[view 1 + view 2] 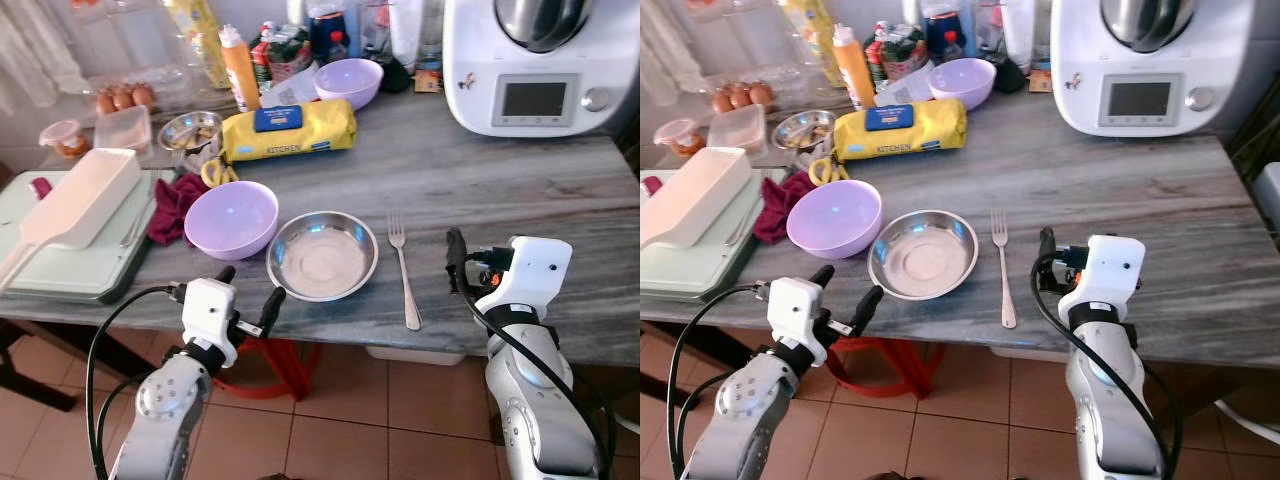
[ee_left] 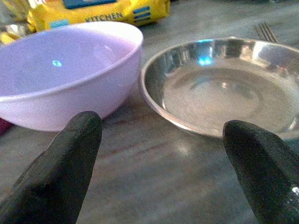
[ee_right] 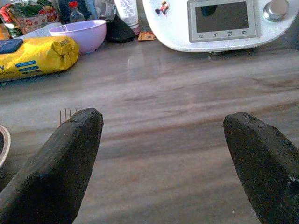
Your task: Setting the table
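On the grey wood-grain counter (image 1: 520,185) before us, near its front edge, sit a lilac bowl (image 1: 231,218), a shallow steel dish (image 1: 322,255) just to its right and almost touching it, and a fork (image 1: 403,268) lying beside the dish with its tines pointing away from us.

Our left gripper (image 1: 248,297) hovers at the counter's front edge, just in front of the gap between the bowl and the dish. Its fingers (image 2: 60,172) are spread wide apart and hold nothing; in the left wrist view the bowl shows beyond one finger and the dish beyond the other.

Our right gripper (image 1: 456,262) is over the counter's front edge, to the right of the fork and apart from it. Its fingers (image 3: 56,168) also stand wide apart, empty, with bare counter between them and the fork's tines just showing past one finger.

Farther back lie a yellow kitchen-wipes pack (image 1: 288,130), a second lilac bowl (image 1: 348,82), an orange sauce bottle (image 1: 238,68) and a small steel bowl (image 1: 190,130). A white kitchen machine (image 1: 535,65) with a screen stands at the back right. To the left, a dark red cloth (image 1: 175,205) lies beside the first bowl, next to a pale green tray (image 1: 70,270) carrying a white container (image 1: 85,195). Eggs (image 1: 122,98) sit at the back left.
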Robot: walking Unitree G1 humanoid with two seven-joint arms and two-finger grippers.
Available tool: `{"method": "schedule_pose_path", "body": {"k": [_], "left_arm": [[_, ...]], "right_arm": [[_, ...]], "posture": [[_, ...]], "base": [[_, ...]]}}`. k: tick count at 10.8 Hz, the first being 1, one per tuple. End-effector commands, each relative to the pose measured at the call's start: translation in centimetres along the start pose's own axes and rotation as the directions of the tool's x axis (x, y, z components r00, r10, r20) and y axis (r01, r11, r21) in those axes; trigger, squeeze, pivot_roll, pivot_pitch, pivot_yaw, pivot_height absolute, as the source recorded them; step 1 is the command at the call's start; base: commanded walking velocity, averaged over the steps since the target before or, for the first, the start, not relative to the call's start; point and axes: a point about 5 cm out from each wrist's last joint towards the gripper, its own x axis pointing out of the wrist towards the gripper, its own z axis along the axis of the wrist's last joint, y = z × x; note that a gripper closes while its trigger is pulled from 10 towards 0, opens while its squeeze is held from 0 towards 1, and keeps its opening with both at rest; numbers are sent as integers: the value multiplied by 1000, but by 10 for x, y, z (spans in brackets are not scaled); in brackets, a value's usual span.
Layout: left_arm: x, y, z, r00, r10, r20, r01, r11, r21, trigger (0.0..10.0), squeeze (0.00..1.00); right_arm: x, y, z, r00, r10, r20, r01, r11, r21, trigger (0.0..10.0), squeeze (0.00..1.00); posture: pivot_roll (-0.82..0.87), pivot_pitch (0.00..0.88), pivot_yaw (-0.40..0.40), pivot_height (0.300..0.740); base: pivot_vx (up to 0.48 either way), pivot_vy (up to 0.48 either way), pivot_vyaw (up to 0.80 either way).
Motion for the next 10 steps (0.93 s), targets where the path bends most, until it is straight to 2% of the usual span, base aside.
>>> {"method": "schedule_pose_path", "body": {"k": [1,5,10], "left_arm": [[-1,5,5,999,36,-6,-36,999,24,10000,0],[4,10,22,990,133,47,-135,990,38,10000,0],[6,10,18,989,147,23,-148,987,65,10000,0]], "right_arm": [[0,2,1,1000,9,2,-9,1000,9,10000,0],[0,2,4,1000,12,25,-13,1000,6,10000,0],[1,4,4,999,17,29,-17,1000,6,10000,0]], "posture": [[-105,108,129,740],[-105,106,128,740],[-102,101,130,740]], "base": [[0,0,0],[0,0,0],[0,0,0]]}}
